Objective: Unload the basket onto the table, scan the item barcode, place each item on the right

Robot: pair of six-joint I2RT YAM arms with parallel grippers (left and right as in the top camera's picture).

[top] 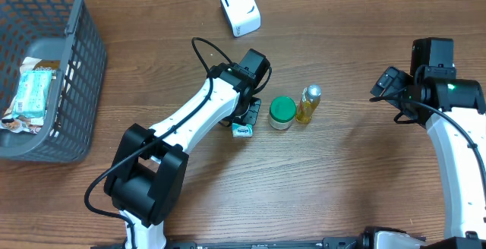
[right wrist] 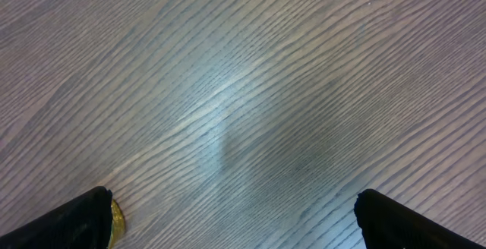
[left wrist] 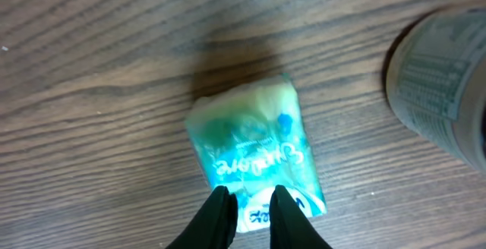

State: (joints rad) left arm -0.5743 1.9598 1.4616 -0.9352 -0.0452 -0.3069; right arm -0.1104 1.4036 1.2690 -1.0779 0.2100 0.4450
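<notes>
Two arms work at the brown wooden table (top: 342,181). The left gripper (left wrist: 249,197) hangs low over a small teal-and-white plastic packet (left wrist: 254,146), its jaws nearly together at the packet's near edge; whether they pinch it cannot be told. The packet lies flat on the table near a green-lidded round jar (top: 282,113). The right gripper (right wrist: 235,207), well apart, is spread wide and grasps nothing.
</notes>
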